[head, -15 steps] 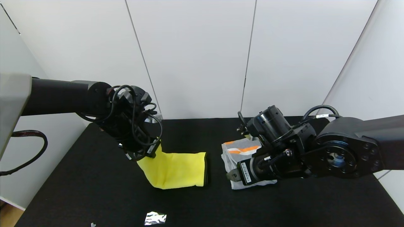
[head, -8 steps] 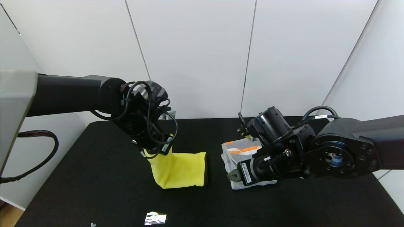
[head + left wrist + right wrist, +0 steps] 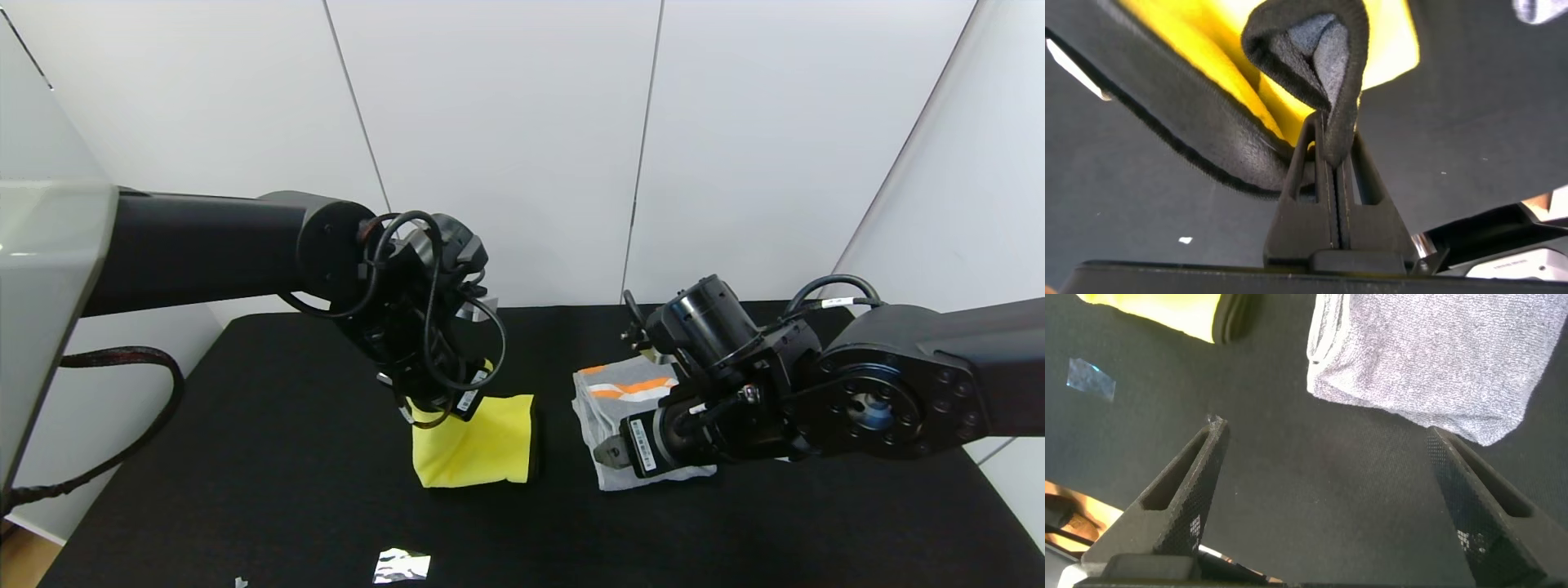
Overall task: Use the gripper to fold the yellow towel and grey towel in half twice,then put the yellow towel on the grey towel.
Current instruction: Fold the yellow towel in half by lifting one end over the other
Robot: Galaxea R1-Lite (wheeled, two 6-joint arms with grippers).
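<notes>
Here the left gripper point(image 3: 445, 406) pinches the black-trimmed edge of the yellow towel point(image 3: 478, 445), lifting it above the folded part on the black table point(image 3: 245, 457), while the right gripper point(image 3: 608, 451) hovers with fingers spread wide over the folded grey towel point(image 3: 624, 392) alongside.

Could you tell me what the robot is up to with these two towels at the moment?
It is folding towels on the black table. The left claw is shut on an edge of the yellow towel and holds it raised over the rest of the cloth, partway through a fold. The grey towel already lies folded to its right. The right claw hangs open just above the table beside the grey towel, holding nothing. The yellow towel is not yet on the grey one.
</notes>
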